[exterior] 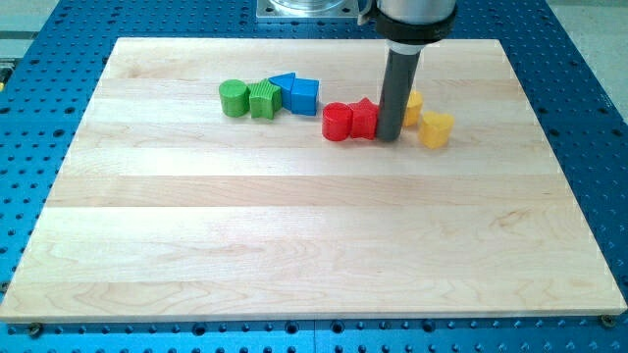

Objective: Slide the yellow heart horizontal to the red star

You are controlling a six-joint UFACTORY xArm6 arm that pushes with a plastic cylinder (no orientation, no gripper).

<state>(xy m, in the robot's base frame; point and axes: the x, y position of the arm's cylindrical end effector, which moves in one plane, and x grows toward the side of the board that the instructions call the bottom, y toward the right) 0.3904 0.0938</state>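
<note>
Looking down at the pale wooden desk (294, 235), I have my tip (389, 138) planted just to the view's right of the red star-shaped block (364, 120), touching or nearly touching it. A red cylinder block (337, 122) sits against the star's other side. This arm carries no claw, only the dark rod, so there is nothing to spread or pinch.

Two yellow blocks lie to the view's right of the rod. One (414, 106) is partly hidden behind it; the other (436, 128) stands clear, slightly lower in the view. I cannot tell for certain which is the heart, though the clear one looks like it, and it already lies roughly level with the star.

I judge I am in the approach step, between star and heart. Next I would need to draw away without nudging the star, then come round the heart and push it gently into line.

Farther left sit a green cylinder (234, 98), a green ridged block (262, 100) and two blue blocks (297, 93).
</note>
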